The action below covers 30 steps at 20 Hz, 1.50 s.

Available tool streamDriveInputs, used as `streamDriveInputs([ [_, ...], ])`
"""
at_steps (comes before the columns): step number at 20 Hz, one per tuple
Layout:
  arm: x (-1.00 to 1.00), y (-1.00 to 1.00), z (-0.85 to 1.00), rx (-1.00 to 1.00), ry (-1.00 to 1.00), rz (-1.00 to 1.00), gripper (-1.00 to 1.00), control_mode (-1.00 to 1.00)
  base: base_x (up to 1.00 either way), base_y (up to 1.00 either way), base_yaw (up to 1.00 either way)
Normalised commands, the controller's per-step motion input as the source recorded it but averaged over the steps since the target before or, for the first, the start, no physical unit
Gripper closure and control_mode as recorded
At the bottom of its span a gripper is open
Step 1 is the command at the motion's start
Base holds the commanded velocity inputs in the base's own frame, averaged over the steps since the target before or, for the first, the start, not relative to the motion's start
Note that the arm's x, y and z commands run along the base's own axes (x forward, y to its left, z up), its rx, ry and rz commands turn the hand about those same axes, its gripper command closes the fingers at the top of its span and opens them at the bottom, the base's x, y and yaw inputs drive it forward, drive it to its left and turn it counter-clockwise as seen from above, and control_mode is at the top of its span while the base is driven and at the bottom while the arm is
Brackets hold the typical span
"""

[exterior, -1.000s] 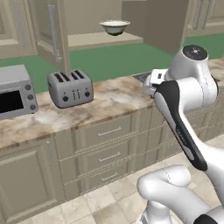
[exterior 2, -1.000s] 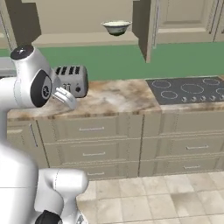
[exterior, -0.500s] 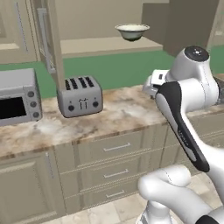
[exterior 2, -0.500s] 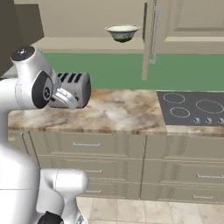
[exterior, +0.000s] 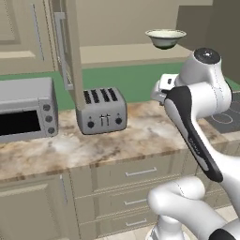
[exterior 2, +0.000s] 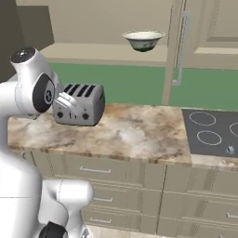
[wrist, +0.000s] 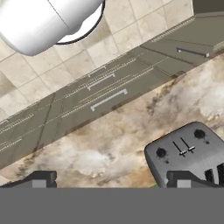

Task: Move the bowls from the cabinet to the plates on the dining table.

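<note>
One bowl (exterior: 165,38) (exterior 2: 143,40), cream inside and dark green outside, stands upright on the bottom shelf of the beige upper cabinet (exterior: 112,50). The cabinet's door (exterior: 68,47) (exterior 2: 179,46) is swung open. My gripper (wrist: 113,180) is open with nothing between its fingers. It hangs in front of the marbled counter, short of the toaster, well below the bowl and apart from it. In the left base view the hand (exterior: 162,88) sits at toaster height, in front of the green wall. The plates and the dining table are out of view.
A silver toaster (exterior: 101,111) (exterior 2: 79,104) (wrist: 190,153) stands on the marbled counter (exterior: 140,136), with a toaster oven (exterior: 26,110) to its left. A black cooktop (exterior 2: 211,132) lies to the right. Beige drawers (exterior 2: 102,172) run below the counter edge.
Both base views have shifted and come closer to the counter, so the camera moved with the base. The arm keeps its pose and the gripper stays open.
</note>
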Motion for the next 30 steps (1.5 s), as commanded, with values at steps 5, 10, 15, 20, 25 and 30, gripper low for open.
streamDriveInputs([
  [5,0.00,0.00,0.00,0.00,0.00,0.00,-1.00,1.00,0.13,-0.20,0.01],
  [10,0.00,0.00,0.00,0.00,0.00,0.00,-1.00,1.00,0.42,-0.18,0.00],
  [15,0.00,0.00,0.00,0.00,0.00,0.00,-1.00,1.00,0.56,-0.23,-0.02],
  [20,0.00,0.00,0.00,0.00,0.00,0.00,-1.00,1.00,0.44,-0.27,-0.05],
  [25,0.00,0.00,0.00,0.00,0.00,0.00,-1.00,1.00,0.26,-0.31,-0.07],
  [30,0.00,0.00,0.00,0.00,0.00,0.00,-1.00,1.00,0.02,-0.13,-0.09],
])
